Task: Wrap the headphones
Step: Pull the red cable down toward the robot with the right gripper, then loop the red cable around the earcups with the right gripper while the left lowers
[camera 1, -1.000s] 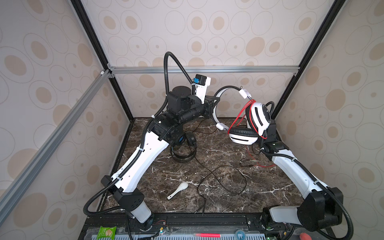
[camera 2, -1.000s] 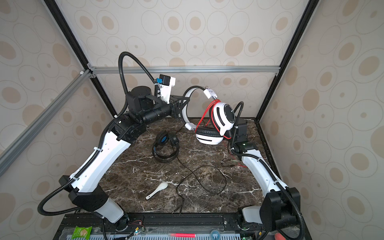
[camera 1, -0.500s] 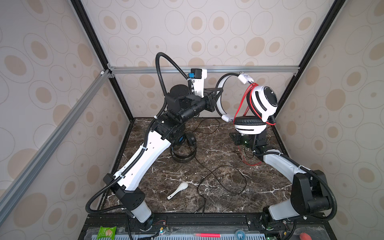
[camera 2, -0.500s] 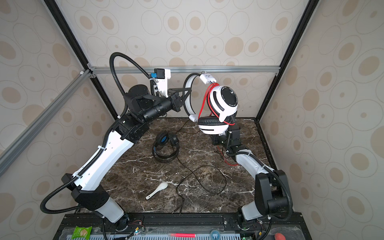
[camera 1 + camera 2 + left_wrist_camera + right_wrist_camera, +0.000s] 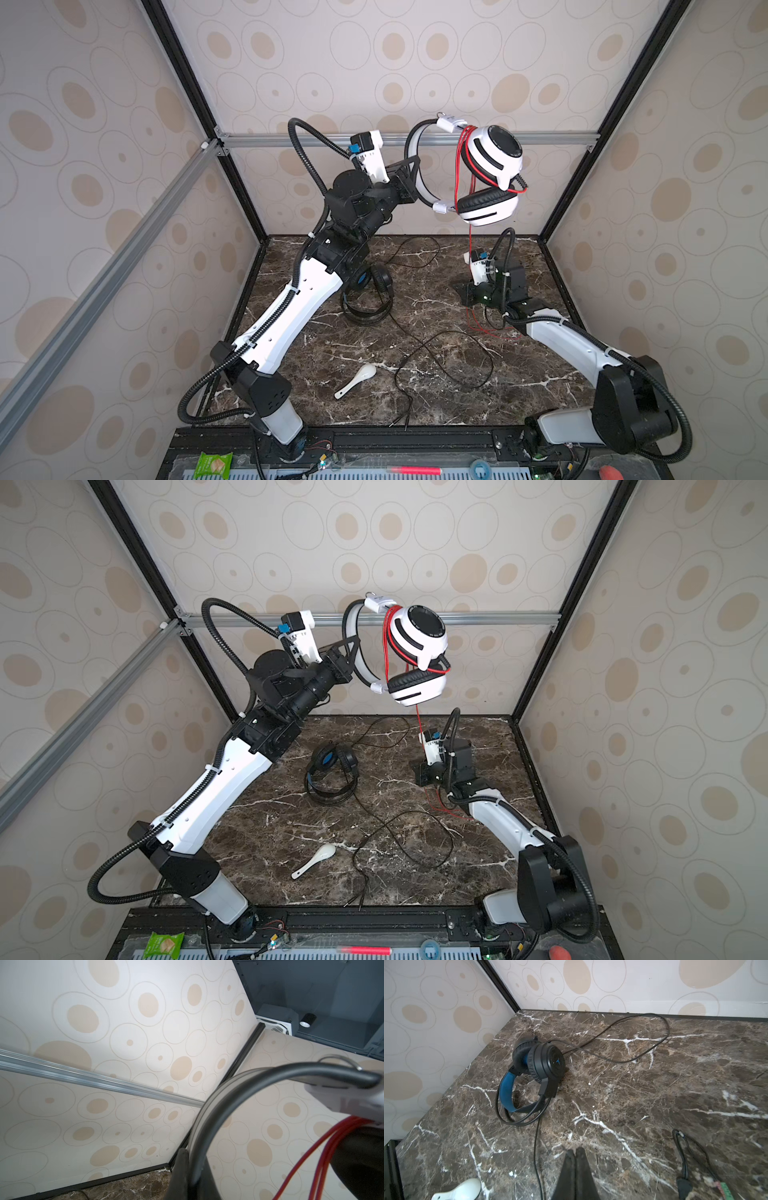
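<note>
Right hand (image 5: 465, 291) dropped to the table (image 5: 316, 345) near its back right corner; white-and-black headphones (image 5: 490, 166) rose higher.
Left hand (image 5: 409, 174) clamps their headband (image 5: 270, 1073), up by the back wall. Right hand is closed, nothing visible between its tips. Red cable (image 5: 471, 241) hangs straight down to it, slack just frontward. Right hand is nearer.

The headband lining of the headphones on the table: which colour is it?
Blue. The lining of the black headphones shows best in the right wrist view.
</note>
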You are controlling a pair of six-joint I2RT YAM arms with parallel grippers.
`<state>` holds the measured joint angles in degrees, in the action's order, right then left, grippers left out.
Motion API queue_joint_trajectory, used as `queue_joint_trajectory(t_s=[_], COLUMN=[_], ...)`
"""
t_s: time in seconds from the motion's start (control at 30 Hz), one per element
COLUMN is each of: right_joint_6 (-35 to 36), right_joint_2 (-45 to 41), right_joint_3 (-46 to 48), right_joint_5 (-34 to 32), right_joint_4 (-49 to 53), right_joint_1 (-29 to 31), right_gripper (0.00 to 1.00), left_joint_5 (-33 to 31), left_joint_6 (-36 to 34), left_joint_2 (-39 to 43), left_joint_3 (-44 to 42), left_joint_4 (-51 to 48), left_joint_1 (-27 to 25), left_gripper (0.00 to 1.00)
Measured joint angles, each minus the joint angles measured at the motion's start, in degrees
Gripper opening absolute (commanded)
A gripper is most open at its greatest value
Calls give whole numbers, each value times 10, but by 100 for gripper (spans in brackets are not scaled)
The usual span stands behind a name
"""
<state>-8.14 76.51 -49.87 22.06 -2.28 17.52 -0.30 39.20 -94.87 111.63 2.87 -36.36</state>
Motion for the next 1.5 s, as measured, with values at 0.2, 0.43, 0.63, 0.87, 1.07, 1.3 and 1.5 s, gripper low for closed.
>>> queue_joint_trajectory(t_s=[0.2, 0.43, 0.63, 0.87, 1.07, 1.3, 1.5], right_joint_6=[33, 79, 107, 147, 185, 242, 300], right_joint_2=[-57, -90, -114, -120, -119, -102, -62], right_joint_3=[6, 2, -16, -84, -158, -219, -268], right_joint_5=[-41, -103, -150, -193, -211, -240, -273], right_joint_4=[68, 153, 209, 272, 311, 342, 358], right_joint_1=[43, 99, 156, 220, 229, 229, 227], right_gripper=[0, 0, 0, 0, 0, 0, 0], left_joint_5=[-83, -162, -212, -269, -293, -292, -278], left_joint_6=[21, 22, 18, -30, -81, -119, -167], left_joint_2=[-20, -34, -47, -59, -62, -57, -26], left_joint_3=[0, -21, -39, -96, -170, -230, -276], left_joint_4=[-7, -44, -89, -116, -127, -130, -134], left_joint_1=[0, 0, 0, 0, 1, 1, -3], left_gripper=[0, 0, 0, 0, 0, 0, 0])
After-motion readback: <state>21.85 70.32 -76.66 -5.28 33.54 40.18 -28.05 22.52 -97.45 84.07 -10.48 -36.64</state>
